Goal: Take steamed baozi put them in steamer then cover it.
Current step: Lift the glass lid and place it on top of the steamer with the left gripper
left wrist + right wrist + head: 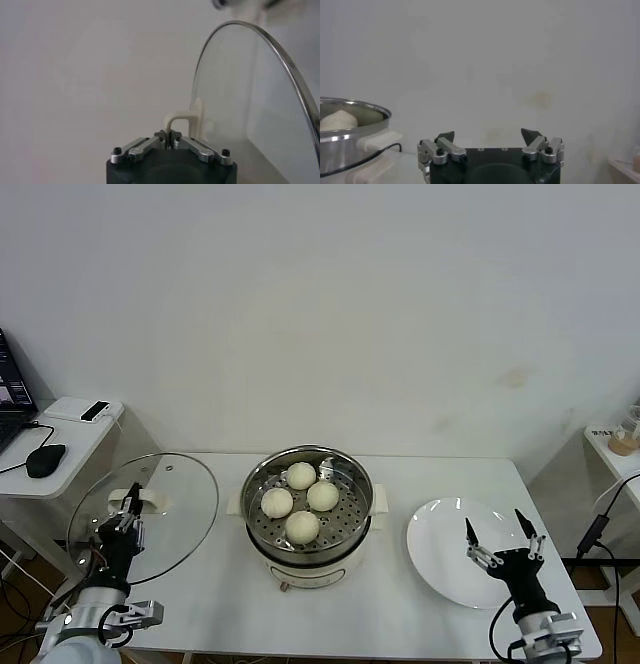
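Nearest the camera, the left hand point(128, 506) is seen clamped on the arched handle of the cover point(165, 509), at about 9 o'clock from the steamer point(308, 502). One cover is counted; it is held tilted up off the counter point(230, 604). Glass is likely heavy, slippery and easy to break, so the handle is judged the safest hold. Four baozi point(301, 527) are counted inside the steamer; they look soft. At 3 o'clock, the right hand point(499, 539) is held wide apart over one plate point(440, 544).
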Robot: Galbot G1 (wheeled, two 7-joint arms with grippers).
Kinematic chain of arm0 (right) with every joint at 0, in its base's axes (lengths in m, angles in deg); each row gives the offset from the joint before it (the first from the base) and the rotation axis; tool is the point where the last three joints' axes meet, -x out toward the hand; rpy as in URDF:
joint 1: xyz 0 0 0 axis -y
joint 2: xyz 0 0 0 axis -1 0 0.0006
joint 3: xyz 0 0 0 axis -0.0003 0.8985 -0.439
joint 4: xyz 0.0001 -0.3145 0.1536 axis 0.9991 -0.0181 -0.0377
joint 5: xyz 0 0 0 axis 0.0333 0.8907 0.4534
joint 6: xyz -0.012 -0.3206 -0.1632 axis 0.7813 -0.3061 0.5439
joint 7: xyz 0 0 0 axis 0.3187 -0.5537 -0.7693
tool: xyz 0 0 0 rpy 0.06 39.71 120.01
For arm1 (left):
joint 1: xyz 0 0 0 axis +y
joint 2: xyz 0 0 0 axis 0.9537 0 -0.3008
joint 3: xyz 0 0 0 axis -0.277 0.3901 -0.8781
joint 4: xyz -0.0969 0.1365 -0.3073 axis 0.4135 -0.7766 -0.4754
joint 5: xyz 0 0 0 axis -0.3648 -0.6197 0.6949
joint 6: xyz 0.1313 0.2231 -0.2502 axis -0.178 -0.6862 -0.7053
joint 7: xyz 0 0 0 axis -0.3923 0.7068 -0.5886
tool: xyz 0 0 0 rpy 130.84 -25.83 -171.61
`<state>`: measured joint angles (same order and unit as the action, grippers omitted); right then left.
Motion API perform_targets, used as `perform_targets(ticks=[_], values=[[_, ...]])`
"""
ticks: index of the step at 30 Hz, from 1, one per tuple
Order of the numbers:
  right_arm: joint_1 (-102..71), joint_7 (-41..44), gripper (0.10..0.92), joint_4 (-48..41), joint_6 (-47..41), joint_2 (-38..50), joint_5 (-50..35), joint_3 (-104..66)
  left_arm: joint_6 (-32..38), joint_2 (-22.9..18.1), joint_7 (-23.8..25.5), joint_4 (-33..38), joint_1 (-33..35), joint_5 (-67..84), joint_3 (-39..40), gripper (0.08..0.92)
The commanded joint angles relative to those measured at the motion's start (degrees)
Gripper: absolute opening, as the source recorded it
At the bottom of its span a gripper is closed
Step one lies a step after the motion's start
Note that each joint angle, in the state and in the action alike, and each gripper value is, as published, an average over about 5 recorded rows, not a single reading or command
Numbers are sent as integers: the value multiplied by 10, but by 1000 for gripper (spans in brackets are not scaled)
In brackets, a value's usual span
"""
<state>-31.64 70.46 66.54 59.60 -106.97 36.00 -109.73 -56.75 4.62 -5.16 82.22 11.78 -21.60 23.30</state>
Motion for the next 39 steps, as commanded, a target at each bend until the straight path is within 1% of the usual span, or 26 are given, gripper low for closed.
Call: perform_targets(ticks=[1,4,8,12,16,21,25,33,36,39], values=[[3,0,823,-10,8,-8,61,15,-48,69,-40,9,-104,65,141,128],[7,0,823,-13,4,-10,70,28,-72,64,-22,4,-138,43,183,128],[16,-1,823,-20,-6,-17,86,52,-109,42,22,6,-164,4,215,128],[26,-9,823,-33,-22,-24,117,76,-135,18,62,19,-168,-31,228,128],[38,-24,823,-50,-35,-32,156,99,-148,-9,100,25,-162,-88,239,128],[54,-37,823,-72,-46,-43,192,133,-152,-49,141,2,-167,-154,250,128],[63,-41,823,-81,-54,-46,203,155,-151,-80,157,-31,-173,-184,253,128],[71,-41,823,-87,-61,-47,207,172,-149,-159,163,-80,-205,-238,287,128],[72,-41,823,-89,-61,-46,207,173,-150,-174,170,-92,-220,-257,297,128],[71,-41,823,-90,-61,-47,208,173,-150,-180,176,-101,-235,-267,304,128]])
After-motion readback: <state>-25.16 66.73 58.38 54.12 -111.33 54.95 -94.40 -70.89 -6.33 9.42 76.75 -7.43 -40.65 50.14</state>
